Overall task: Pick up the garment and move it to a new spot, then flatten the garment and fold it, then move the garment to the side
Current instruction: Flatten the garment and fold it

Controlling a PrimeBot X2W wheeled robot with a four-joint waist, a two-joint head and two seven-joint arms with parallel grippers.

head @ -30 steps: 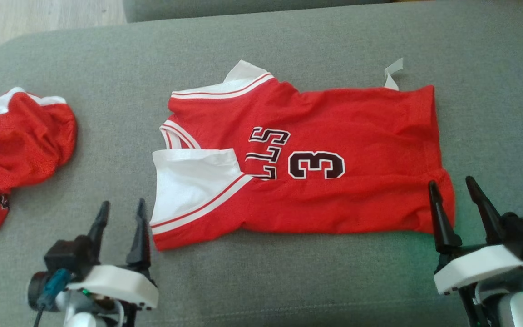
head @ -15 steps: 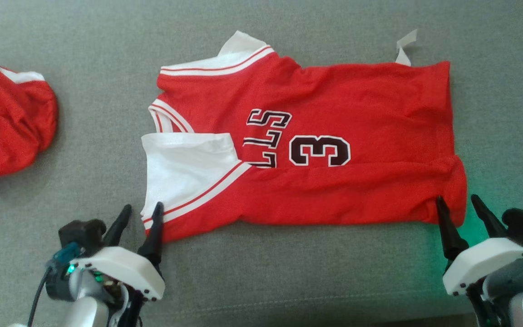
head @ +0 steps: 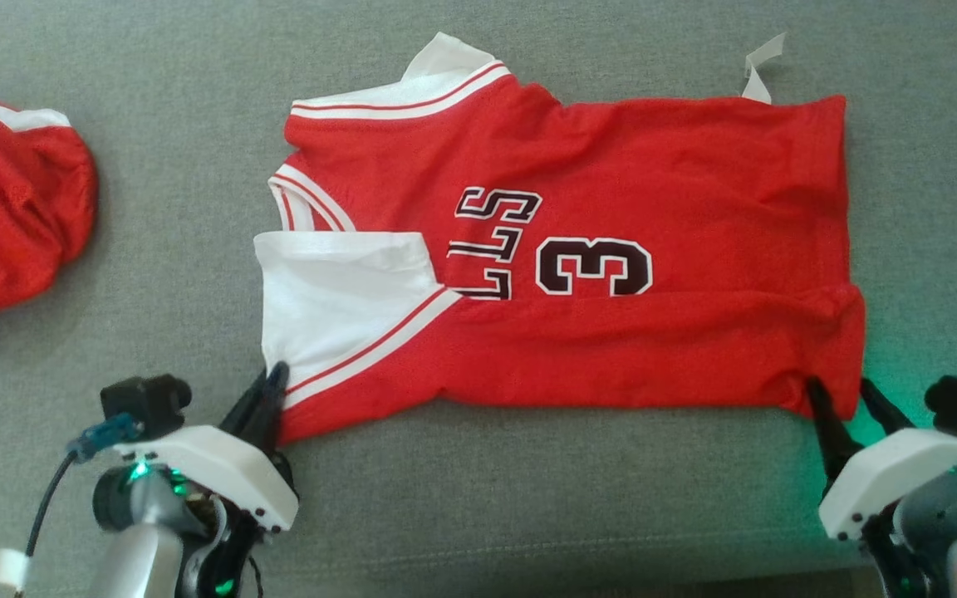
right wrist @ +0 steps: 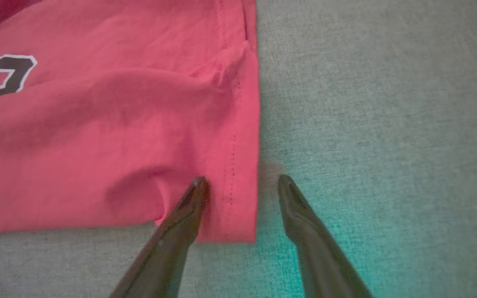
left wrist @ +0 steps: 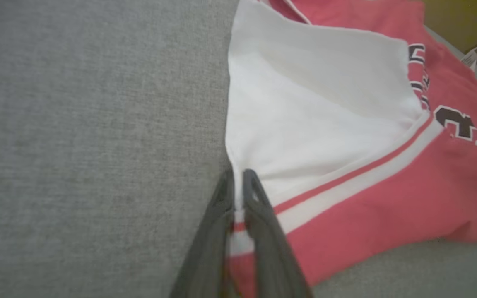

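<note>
Left wrist view, garment (left wrist: 348, 99) edge between fingers (left wrist: 264, 225)

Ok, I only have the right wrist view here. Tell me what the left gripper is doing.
Observer: The left gripper is shut on the jersey's near left corner.
Operator: Check the jersey's far edge.
Observer: A white tag sticks out past the far right corner.
Operator: Report anything else nearby.
Observer: A second red garment lies bunched on the grey cushion, off to the left and apart from the jersey.
</note>
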